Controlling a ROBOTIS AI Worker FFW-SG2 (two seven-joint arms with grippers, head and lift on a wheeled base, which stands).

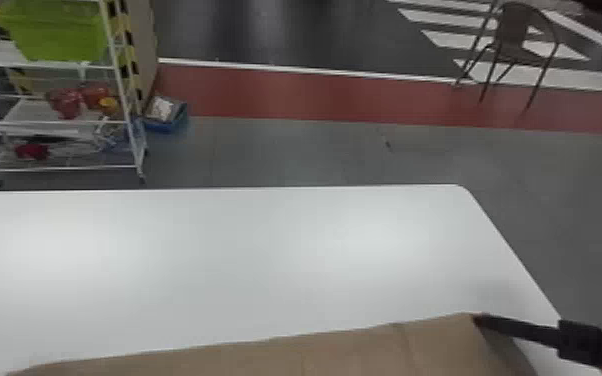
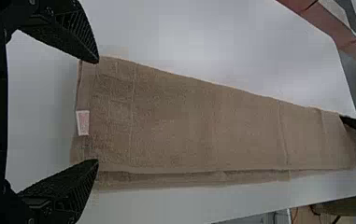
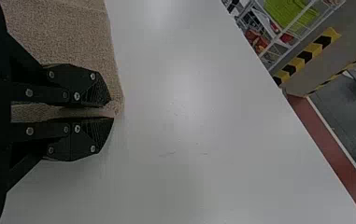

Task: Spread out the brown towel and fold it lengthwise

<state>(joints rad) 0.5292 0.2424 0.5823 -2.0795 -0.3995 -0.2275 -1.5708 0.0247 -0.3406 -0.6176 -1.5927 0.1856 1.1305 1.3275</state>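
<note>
In the head view my right gripper [image 1: 481,321] is at the far right corner of the brown towel [image 1: 355,352], which lies along the table's near edge. The right wrist view has the right gripper [image 3: 112,112] shut on a corner of the towel [image 3: 68,37]. From the left wrist, the towel [image 2: 189,126] looks long and doubled, a lower layer peeking out along one long side. My left gripper [image 2: 97,111] stands open over the end with the small white tag [image 2: 83,122], one fingertip by each side of that end.
The white table [image 1: 215,265] extends beyond the towel, its right edge slanting down beside the right gripper. Farther off on the floor stand a wire rack [image 1: 55,120] with a green bin [image 1: 57,35], a blue crate [image 1: 167,122] and a chair [image 1: 512,45].
</note>
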